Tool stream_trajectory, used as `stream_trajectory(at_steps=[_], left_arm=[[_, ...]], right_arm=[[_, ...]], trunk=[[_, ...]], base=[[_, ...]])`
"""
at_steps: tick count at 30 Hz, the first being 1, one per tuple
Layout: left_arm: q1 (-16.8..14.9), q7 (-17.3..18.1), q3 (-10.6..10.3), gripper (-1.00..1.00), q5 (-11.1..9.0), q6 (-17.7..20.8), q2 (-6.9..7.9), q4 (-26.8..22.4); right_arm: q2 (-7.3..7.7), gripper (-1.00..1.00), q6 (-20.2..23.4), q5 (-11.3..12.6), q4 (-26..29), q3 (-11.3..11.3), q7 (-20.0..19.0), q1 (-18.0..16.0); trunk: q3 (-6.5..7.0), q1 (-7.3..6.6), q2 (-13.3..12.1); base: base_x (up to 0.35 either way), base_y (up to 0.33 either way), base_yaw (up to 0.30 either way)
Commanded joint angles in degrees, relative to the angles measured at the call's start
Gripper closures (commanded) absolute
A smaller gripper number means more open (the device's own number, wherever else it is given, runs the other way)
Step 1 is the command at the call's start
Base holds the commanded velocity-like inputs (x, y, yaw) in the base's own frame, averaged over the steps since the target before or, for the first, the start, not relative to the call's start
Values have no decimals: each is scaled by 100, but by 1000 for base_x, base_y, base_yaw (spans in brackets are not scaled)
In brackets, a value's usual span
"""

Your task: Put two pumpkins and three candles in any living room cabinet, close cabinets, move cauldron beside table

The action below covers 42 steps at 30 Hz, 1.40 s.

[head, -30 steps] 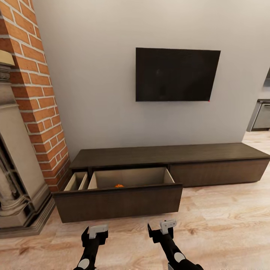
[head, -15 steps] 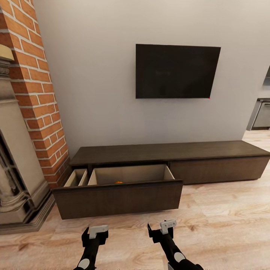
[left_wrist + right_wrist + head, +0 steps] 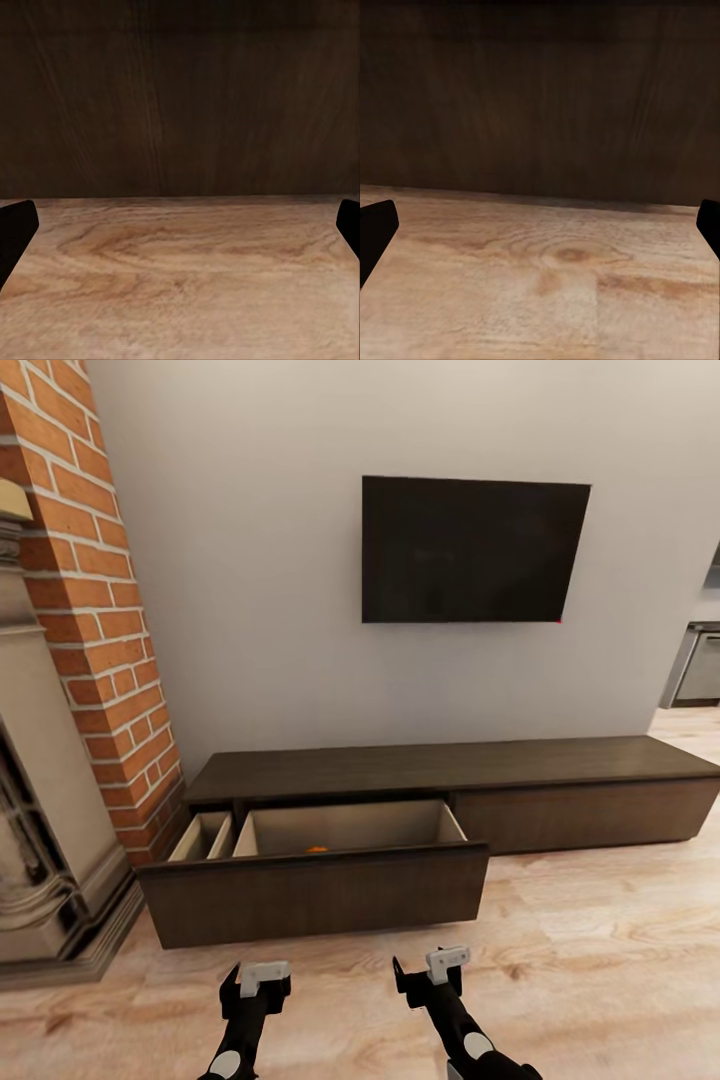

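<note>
The cabinet (image 3: 560,765) runs long and low along the wall under the TV. Its left drawer (image 3: 315,890) is pulled out, showing a pale interior. Over the drawer front peeks an orange sliver of a pumpkin (image 3: 316,849); the rest of the drawer's inside is hidden. My left gripper (image 3: 258,988) and right gripper (image 3: 432,972) hover over the floor just in front of the drawer, both open and holding nothing. In the wrist views, the left gripper (image 3: 180,225) and the right gripper (image 3: 540,225) face the dark drawer front (image 3: 180,97) (image 3: 540,97) with their fingers wide apart.
A brick column (image 3: 95,610) and a stone fireplace surround (image 3: 40,830) stand close on the left. A black TV (image 3: 473,550) hangs above the cabinet. Grey kitchen units (image 3: 700,670) show at the far right. Light wood floor (image 3: 600,960) stretches to the right.
The whole picture has shifted slightly, so the camera moved; less of the pumpkin shows above the drawer front. Both grippers keep their pose and stay open.
</note>
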<state>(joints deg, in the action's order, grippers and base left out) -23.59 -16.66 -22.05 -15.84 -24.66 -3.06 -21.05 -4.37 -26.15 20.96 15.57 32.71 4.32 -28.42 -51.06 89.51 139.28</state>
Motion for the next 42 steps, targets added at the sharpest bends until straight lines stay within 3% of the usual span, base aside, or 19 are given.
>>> stream_trajectory(at_steps=[1, 18, 24, 42], left_arm=[[-5, -39, -51, -100, -41, -22, 5, 4], [-5, -39, -58, -100, -41, -22, 7, 4], [-5, -39, -57, -100, -42, -22, 7, 4], [-5, -39, -62, -100, -41, -22, 7, 4]], right_arm=[[0, -100, -16, 17, 0, 49, 48, -5], [-19, -100, 6, 23, 22, -36, 78, -4], [-15, -100, -11, 20, 26, -238, 39, -4], [4, -100, 4, 23, -33, -290, 34, -5]], trunk=[[-6, 1, 2], [-6, 1, 2], [-6, 1, 2], [-6, 1, 2]], base=[[137, 0, 0], [82, 12, 0], [261, 17, 0], [226, 35, 0]])
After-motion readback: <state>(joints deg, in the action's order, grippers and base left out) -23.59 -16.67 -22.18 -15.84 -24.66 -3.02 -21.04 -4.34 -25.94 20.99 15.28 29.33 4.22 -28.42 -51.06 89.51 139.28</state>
